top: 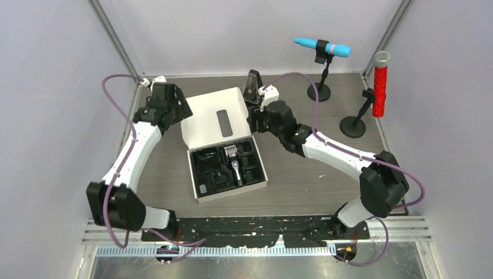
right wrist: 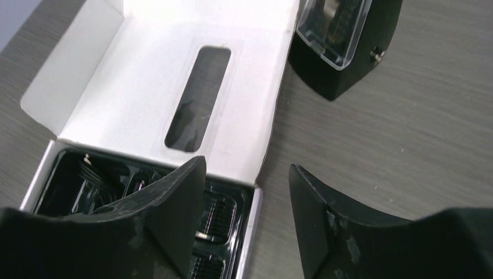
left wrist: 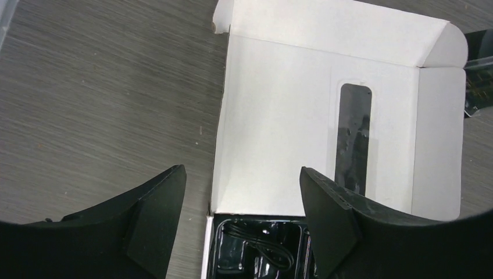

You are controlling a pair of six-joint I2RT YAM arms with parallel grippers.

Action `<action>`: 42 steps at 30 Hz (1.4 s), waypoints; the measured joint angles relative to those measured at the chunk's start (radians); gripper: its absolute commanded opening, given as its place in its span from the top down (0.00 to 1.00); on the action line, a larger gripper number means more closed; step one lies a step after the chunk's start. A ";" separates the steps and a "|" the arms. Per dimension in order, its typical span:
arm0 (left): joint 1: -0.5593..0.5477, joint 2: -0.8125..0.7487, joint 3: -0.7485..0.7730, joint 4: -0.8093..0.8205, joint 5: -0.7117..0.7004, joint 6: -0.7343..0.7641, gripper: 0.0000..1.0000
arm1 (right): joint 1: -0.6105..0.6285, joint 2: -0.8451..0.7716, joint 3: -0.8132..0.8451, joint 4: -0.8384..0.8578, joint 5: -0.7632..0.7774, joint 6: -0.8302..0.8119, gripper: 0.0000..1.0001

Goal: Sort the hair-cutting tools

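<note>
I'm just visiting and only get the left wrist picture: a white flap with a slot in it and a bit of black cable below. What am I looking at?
Observer: An open box, its lid folded back flat. Further in, outside your view, a black-and-silver clipper lies in the middle of it.
Visitor: Is the other arm busy?
Observer: The right gripper hovers open over the box's right edge, where the lid hinges, with nothing between its fingers.
Visitor: And the dark thing at my top right corner?
Observer: A black pyramid-shaped metronome with a clear front, standing just beyond the lid's far right corner.
</note>
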 measured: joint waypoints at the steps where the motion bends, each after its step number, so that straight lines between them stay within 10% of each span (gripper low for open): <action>1: 0.024 0.044 0.036 -0.016 0.028 0.000 0.22 | -0.017 0.006 0.024 -0.013 -0.022 0.002 0.31; 17: 0.361 0.325 0.103 0.076 0.577 -0.037 0.04 | -0.242 0.495 0.523 -0.237 -0.444 0.122 0.01; 42: 0.343 0.555 0.122 0.179 0.882 -0.100 0.02 | -0.256 0.687 0.599 -0.137 -0.725 0.356 0.00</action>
